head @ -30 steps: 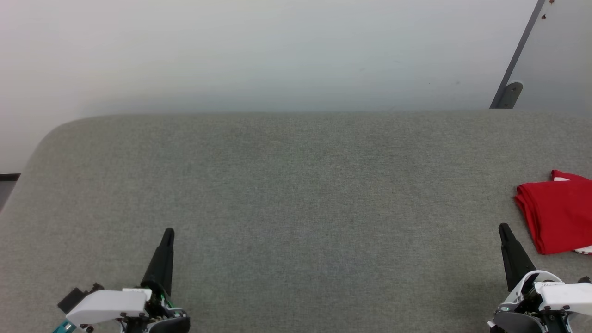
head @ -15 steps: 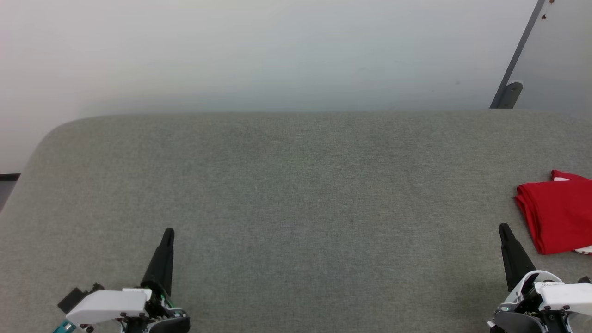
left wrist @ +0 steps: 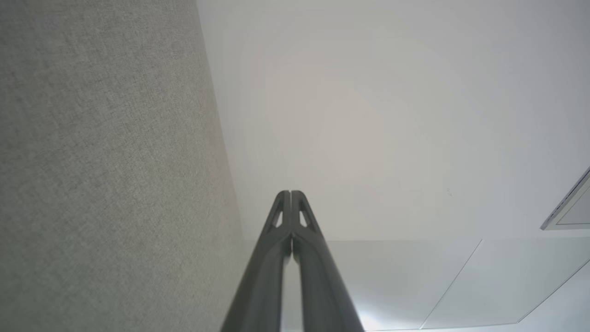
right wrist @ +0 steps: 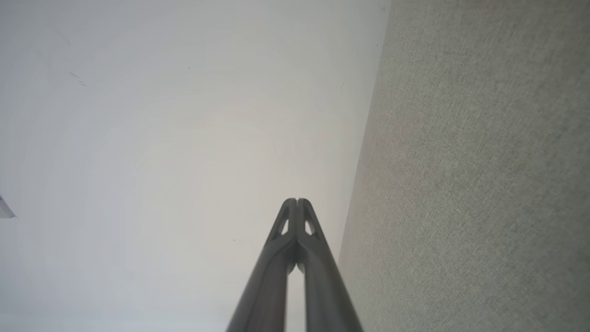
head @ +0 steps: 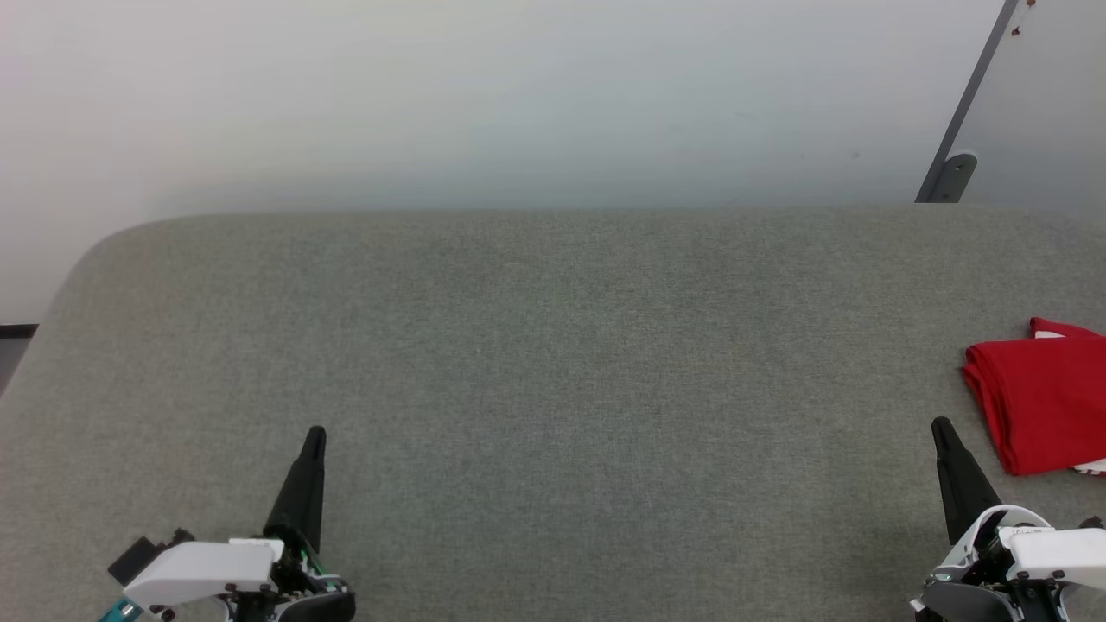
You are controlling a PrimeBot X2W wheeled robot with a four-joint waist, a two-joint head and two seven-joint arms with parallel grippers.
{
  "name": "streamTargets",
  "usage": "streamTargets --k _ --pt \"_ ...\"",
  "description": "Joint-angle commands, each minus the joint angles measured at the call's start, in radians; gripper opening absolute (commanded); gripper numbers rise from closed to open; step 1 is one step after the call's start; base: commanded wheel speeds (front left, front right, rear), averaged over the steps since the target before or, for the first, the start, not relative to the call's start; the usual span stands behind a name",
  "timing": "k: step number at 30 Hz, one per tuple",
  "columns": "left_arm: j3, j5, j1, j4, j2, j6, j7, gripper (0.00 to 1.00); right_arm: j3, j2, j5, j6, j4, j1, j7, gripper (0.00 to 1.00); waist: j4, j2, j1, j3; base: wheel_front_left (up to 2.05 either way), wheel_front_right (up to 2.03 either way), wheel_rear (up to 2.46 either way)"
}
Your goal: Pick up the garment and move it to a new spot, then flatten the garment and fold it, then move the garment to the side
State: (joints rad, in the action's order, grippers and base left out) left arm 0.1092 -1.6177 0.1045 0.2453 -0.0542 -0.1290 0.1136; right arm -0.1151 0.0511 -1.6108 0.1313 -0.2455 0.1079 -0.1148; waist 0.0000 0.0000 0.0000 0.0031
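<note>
The garment (head: pixel 1041 404) lies folded into a compact red bundle at the right edge of the head view, plain red side up, with a sliver of white trim at its lower corner. My right gripper (head: pixel 941 427) is shut and empty, its tips just left of and below the bundle, apart from it. My left gripper (head: pixel 315 434) rests at the lower left, shut with nothing in it. The left wrist view has the left gripper (left wrist: pixel 291 192) pressed tip to tip; the right wrist view has the right gripper (right wrist: pixel 297 201) the same.
A grey fabric-covered table (head: pixel 553 345) spreads under both grippers, its rounded far-left corner near a pale wall. A grey slanted post (head: pixel 959 130) with a foot stands behind the table at the far right.
</note>
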Motion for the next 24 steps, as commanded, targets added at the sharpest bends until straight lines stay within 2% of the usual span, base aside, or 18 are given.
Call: streamTargets --k 1,24 --pt "0.004 0.004 0.01 0.001 0.002 -0.003 -0.001 0.0 -0.001 -0.004 -0.002 -0.001 0.0 0.003 -0.003 0.0 0.0 0.0 0.0 0.0 0.0 0.0 0.0" --pt "0.005 0.006 0.01 0.001 0.003 -0.003 0.001 0.0 -0.001 -0.004 -0.002 -0.001 0.0 0.003 -0.003 0.0 0.0 0.0 0.0 0.0 0.0 0.0 0.0"
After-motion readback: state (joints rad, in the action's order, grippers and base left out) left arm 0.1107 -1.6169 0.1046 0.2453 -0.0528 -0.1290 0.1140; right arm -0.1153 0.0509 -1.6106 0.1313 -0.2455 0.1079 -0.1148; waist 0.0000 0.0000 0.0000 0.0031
